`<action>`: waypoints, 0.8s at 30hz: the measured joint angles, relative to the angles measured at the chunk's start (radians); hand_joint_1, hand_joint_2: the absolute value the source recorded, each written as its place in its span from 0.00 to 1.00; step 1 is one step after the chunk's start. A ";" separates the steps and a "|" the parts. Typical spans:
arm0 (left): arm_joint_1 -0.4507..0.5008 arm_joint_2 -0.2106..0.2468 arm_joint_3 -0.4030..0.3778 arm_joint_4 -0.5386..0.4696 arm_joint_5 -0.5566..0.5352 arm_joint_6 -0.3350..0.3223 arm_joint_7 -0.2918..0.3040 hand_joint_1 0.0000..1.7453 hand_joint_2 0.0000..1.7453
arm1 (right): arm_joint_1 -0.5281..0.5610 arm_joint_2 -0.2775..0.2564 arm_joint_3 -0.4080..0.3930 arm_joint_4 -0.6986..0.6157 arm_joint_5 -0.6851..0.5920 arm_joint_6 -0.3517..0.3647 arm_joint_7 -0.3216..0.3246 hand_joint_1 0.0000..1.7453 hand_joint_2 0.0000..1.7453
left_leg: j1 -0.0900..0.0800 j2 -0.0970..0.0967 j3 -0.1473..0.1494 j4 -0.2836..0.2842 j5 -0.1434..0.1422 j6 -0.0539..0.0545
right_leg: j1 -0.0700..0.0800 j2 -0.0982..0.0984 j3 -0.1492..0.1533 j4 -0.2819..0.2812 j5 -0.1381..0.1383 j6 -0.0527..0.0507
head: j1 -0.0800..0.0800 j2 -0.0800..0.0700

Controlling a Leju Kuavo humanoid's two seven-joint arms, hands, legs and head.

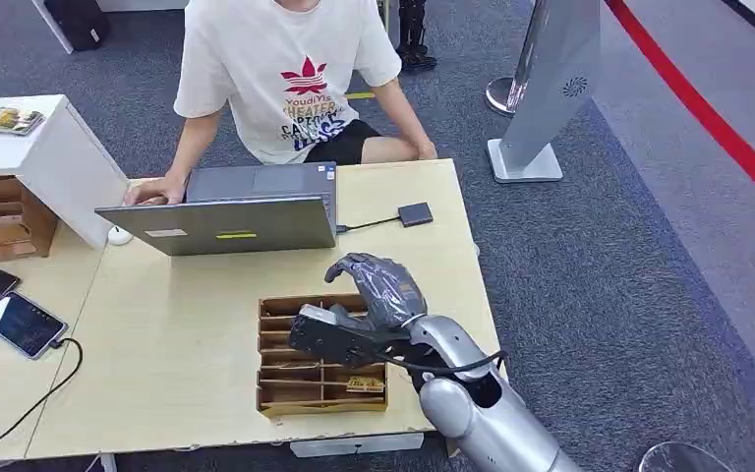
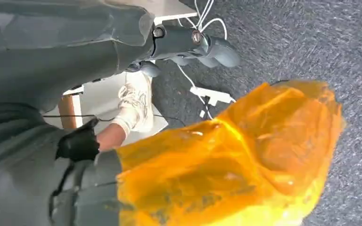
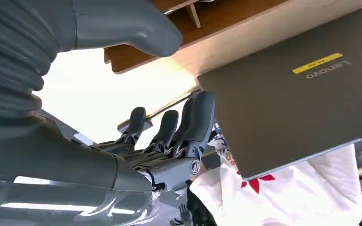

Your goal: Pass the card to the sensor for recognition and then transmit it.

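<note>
A person (image 1: 285,79) sits behind a laptop (image 1: 231,221); two phones (image 1: 5,310) lie nearby.

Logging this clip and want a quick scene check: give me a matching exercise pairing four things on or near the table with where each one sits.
Things:
1. right hand
2. laptop
3. two phones
4. small dark adapter

Places:
A. at the table's left edge
B. over the wooden divided tray
C. in front of the seated person
D. cabled beside the laptop, toward the table's right edge

Pairs: 1-B, 2-C, 3-A, 4-D
</note>
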State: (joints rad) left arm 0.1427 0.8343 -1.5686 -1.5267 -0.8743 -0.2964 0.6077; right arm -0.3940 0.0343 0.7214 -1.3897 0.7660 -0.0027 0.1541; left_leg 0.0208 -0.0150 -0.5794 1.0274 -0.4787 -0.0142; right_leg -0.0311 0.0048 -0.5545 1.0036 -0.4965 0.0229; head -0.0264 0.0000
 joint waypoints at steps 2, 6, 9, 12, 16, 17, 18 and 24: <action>0.000 0.003 0.000 -0.004 0.000 0.000 0.000 0.00 0.00 | 0.000 0.000 0.000 0.000 0.000 0.000 0.000 0.46 1.00 | 0.000 0.000 0.000 0.000 0.000 0.000 | 0.000 0.000 0.000 0.000 0.000 0.000 | 0.000 0.000; 0.000 0.007 -0.002 -0.008 0.000 0.000 0.000 0.00 0.00 | 0.000 -0.002 0.000 0.000 0.000 0.000 0.000 0.44 1.00 | 0.000 0.000 0.000 0.000 0.000 0.000 | 0.000 0.000 0.000 0.000 0.000 0.000 | 0.000 0.000; 0.000 0.007 -0.002 -0.008 -0.002 -0.002 0.004 0.00 0.00 | 0.000 -0.002 0.000 0.000 0.000 0.000 0.000 0.47 1.00 | 0.000 0.000 0.000 0.000 0.000 0.000 | 0.000 0.000 0.000 0.000 0.000 0.000 | 0.000 0.000; -0.005 -0.004 -0.002 -0.008 -0.001 -0.022 0.008 0.00 0.00 | 0.001 -0.004 -0.002 0.001 0.002 0.001 0.008 0.47 1.00 | 0.000 0.000 0.000 0.000 0.000 0.000 | 0.000 0.000 0.000 0.000 0.000 0.000 | 0.000 0.000; -0.006 -0.010 -0.002 -0.007 0.006 -0.005 -0.003 0.00 0.00 | 0.003 -0.005 -0.003 0.006 0.006 0.000 0.010 0.47 1.00 | 0.000 0.000 0.000 0.000 0.000 0.000 | 0.000 0.000 0.000 0.000 0.000 0.000 | 0.000 0.000; -0.005 -0.007 -0.002 -0.007 0.006 0.000 -0.003 0.00 0.00 | 0.004 -0.005 -0.003 0.008 0.008 0.000 0.010 0.46 1.00 | 0.000 0.000 0.000 0.000 0.000 0.000 | 0.000 0.000 0.000 0.000 0.000 0.000 | 0.000 0.000; -0.004 -0.004 -0.002 -0.007 0.006 0.001 -0.004 0.00 0.00 | 0.005 -0.005 -0.003 0.008 0.009 0.000 0.010 0.44 1.00 | 0.000 0.000 0.000 0.000 0.000 0.000 | 0.000 0.000 0.000 0.000 0.000 0.000 | 0.000 0.000; 0.000 -0.003 -0.003 -0.008 0.008 0.002 0.003 0.00 0.00 | 0.020 -0.013 -0.006 0.000 0.009 0.000 0.010 0.41 1.00 | 0.000 0.000 0.000 0.000 0.000 0.000 | 0.000 0.000 0.000 0.000 0.000 0.000 | 0.000 0.000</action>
State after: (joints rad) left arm 0.1422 0.8309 -1.5713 -1.5343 -0.8667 -0.2949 0.6107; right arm -0.3738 0.0218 0.7153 -1.3893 0.7748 -0.0027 0.1644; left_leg 0.0209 -0.0150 -0.5794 1.0274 -0.4788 -0.0143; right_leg -0.0308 0.0048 -0.5547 1.0036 -0.4964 0.0228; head -0.0263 0.0000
